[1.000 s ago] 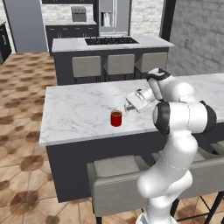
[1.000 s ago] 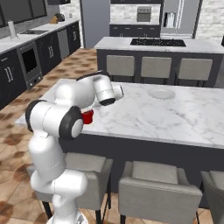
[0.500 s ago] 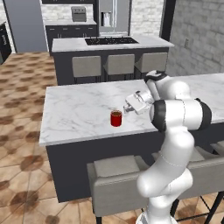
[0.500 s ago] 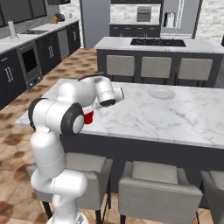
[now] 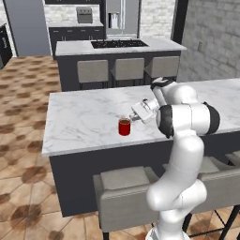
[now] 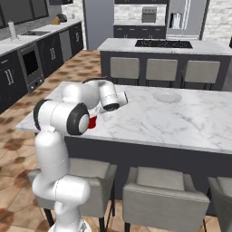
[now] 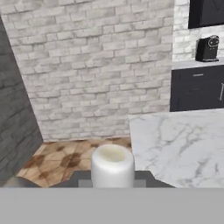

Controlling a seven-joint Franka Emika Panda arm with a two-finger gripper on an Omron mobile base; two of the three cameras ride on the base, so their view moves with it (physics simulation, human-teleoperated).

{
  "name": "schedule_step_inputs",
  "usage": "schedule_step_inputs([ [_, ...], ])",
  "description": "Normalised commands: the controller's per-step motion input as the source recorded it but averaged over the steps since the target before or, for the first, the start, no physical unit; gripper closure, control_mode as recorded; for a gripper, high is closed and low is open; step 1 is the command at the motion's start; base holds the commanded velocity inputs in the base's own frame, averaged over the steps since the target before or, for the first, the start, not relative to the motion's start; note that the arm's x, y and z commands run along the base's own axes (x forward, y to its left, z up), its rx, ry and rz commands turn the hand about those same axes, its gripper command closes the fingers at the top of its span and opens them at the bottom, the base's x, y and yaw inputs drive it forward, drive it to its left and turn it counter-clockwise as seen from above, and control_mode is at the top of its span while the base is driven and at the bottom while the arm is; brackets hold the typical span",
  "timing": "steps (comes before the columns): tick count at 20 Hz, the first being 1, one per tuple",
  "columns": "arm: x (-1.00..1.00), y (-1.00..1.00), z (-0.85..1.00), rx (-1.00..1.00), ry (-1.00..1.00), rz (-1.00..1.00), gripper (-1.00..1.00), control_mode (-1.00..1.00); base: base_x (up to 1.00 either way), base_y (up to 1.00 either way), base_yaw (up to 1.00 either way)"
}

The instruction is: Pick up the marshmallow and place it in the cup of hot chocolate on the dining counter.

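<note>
Your claw [image 5: 132, 117] clamped on the marshmallow [image 7: 112, 165]

You have it just above and beside the red cup of hot chocolate [image 5: 124, 127], which stands on the marble counter [image 5: 84, 117] with its dark inside showing.

No text, label or sign can be read anywhere.

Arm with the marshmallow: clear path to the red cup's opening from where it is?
Probably yes. The hand, shut on the small white cylindrical marshmallow, sits just above and beside the small red cup; nothing on the white marble counter stands between them.
</note>
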Motion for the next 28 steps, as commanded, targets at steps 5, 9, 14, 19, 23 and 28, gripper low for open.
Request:
schedule_step_inputs([
  [5, 0.28, 0.05, -0.18, 0.0, 0.0, 0.0, 1.0, -1.0, 0.0, 0.0, 0.0],
  [9, 0.32, 0.01, -0.13, 0.0, 0.01, 0.0, 1.0, -1.0, 0.0, 0.0, 0.0],
  [14, 0.22, 0.0, -0.14, 0.0, 0.0, 0.0, 1.0, -1.0, 0.0, 0.0, 0.0],
  [19, 0.12, 0.0, -0.19, 0.0, 0.01, 0.0, 1.0, -1.0, 0.0, 0.0, 0.0],
  [23, 0.18, 0.01, -0.12, 0.0, 0.04, 0.02, 1.0, -1.0, 0.0, 0.0, 0.0],
  [28, 0.17, 0.04, -0.08, 0.0, 0.03, 0.0, 1.0, -1.0, 0.0, 0.0, 0.0],
])
